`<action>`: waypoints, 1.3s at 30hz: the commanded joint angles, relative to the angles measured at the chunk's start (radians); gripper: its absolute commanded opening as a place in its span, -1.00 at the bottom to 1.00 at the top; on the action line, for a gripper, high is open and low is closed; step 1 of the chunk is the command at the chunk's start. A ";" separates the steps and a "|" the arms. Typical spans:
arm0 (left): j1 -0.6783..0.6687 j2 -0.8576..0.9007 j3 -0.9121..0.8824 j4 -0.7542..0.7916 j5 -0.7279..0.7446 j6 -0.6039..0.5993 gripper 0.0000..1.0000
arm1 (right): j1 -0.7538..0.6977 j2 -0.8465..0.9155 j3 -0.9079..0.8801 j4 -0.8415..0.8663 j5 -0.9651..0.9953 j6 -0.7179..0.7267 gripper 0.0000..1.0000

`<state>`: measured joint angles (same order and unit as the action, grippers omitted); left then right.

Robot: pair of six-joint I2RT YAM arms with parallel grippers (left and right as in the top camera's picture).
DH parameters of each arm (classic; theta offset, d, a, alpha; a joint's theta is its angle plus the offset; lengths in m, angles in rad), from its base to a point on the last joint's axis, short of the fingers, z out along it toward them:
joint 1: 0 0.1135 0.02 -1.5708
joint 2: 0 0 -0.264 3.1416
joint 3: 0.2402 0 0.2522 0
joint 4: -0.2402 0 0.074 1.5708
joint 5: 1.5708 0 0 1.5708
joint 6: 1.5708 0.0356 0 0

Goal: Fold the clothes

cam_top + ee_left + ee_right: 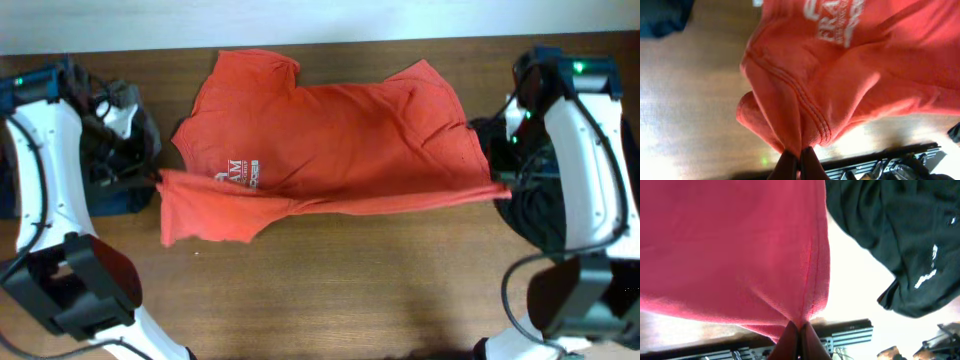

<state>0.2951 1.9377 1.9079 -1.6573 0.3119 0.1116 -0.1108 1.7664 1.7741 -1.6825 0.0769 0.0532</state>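
Clamped on a bunched corner of the T-shirt [330,130] is the left hand [799,162]. The right hand [799,337] is pinched shut on the opposite edge. The brown wooden table [350,290] carries the orange-red shirt, which lies spread across its middle. Its near edge is lifted and drawn taut between the two hands, probably so the fold runs straight. The knit is soft, sagging in loose pleats at each grip. A black shirt [890,245] lies crumpled just beside the right hand, likely waiting its turn. A double-stitched hem [800,95] curls over. White lettering [835,22] shows on the chest.
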 commanded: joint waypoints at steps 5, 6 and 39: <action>0.027 -0.303 -0.291 0.071 -0.013 -0.044 -0.99 | -0.078 -0.266 -0.278 0.077 -0.026 0.019 -0.92; 0.027 -0.333 -0.327 0.075 -0.014 -0.043 -0.99 | -0.089 -0.285 -0.303 0.084 -0.025 0.029 -0.92; 0.045 -0.474 -0.676 0.615 0.118 -0.150 -0.99 | -0.186 -0.158 -0.396 0.272 -0.114 0.034 -0.92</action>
<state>0.3580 1.4261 1.2327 -1.0962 0.3687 -0.0273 -0.2943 1.5486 1.3834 -1.4311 -0.0120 0.0822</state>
